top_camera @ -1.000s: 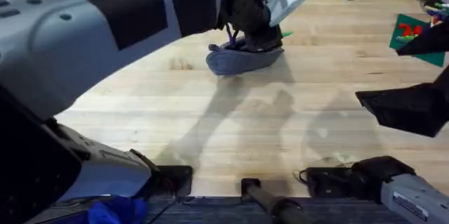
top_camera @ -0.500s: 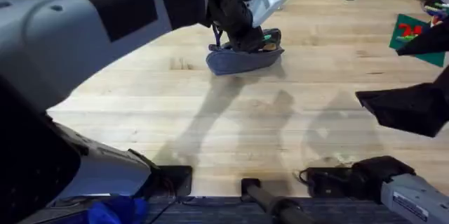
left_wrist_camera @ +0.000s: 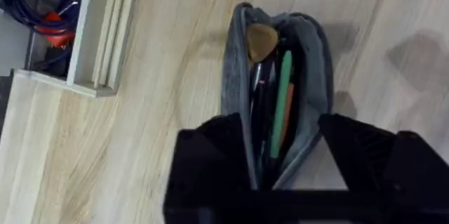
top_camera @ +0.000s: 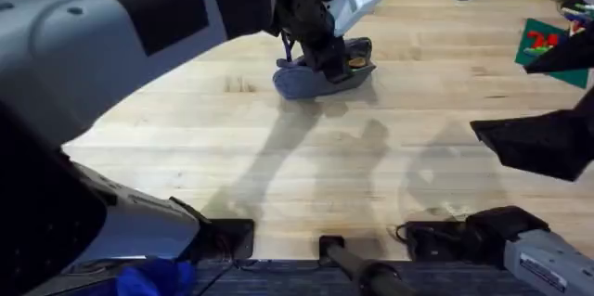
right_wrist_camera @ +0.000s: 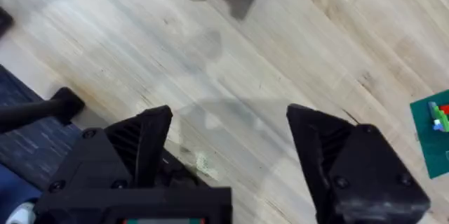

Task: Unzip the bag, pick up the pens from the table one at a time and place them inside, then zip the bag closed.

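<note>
Several pens [left_wrist_camera: 283, 101] already sit inside the open bag [left_wrist_camera: 235, 83] on the desk [top_camera: 306, 175], and with the left pincer [left_wrist_camera: 284, 150] spread wide straddling its near end, a sloppy close could snag fabric or flick the green one back out.

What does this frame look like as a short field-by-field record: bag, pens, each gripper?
bag: grey-blue pouch on the table, zipper open
pens: green pen and darker ones inside the pouch
left gripper: open, fingers straddling the pouch's near end
right gripper: open, empty, above bare table away from the pouch
stage: pens in, zipping closed not yet done
</note>
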You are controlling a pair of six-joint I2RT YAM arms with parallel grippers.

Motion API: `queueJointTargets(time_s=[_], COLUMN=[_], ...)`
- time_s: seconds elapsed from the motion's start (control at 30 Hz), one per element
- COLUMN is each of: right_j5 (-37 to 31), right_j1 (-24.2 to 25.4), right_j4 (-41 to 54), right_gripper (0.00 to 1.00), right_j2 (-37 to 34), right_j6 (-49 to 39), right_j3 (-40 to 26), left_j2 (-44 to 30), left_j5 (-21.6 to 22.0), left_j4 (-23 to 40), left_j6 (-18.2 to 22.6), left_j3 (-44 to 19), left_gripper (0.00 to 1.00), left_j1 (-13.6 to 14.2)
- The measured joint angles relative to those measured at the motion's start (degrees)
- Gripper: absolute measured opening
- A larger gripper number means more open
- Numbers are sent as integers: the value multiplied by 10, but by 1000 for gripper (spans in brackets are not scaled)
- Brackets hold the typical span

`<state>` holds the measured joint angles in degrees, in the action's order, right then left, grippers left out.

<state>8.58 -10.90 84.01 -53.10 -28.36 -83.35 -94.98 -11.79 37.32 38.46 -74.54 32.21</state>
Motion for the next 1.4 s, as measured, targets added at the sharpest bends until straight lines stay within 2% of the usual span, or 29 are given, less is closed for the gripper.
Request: queueJointTargets(time_s=[0.17, 0.27, 1.17, 1.4], right_j5=[0, 0, 0, 0], right_j1=[0, 0, 0, 0], right_j4=[0, 0, 0, 0], right_gripper=[998, 998, 998, 998], right_j2=[0, 0, 0, 0], right_j6=[0, 0, 0, 0], right_j3=[0, 0, 0, 0], left_j2=[0, 0, 0, 4], left_j5=[1, 3, 5, 3], left_j4=[0, 0, 8, -13], left_j6=[1, 1, 1, -42], left_j3=[0, 0, 0, 0], left_gripper=[934, 992, 995, 995], left_j1=[0, 0, 0, 0])
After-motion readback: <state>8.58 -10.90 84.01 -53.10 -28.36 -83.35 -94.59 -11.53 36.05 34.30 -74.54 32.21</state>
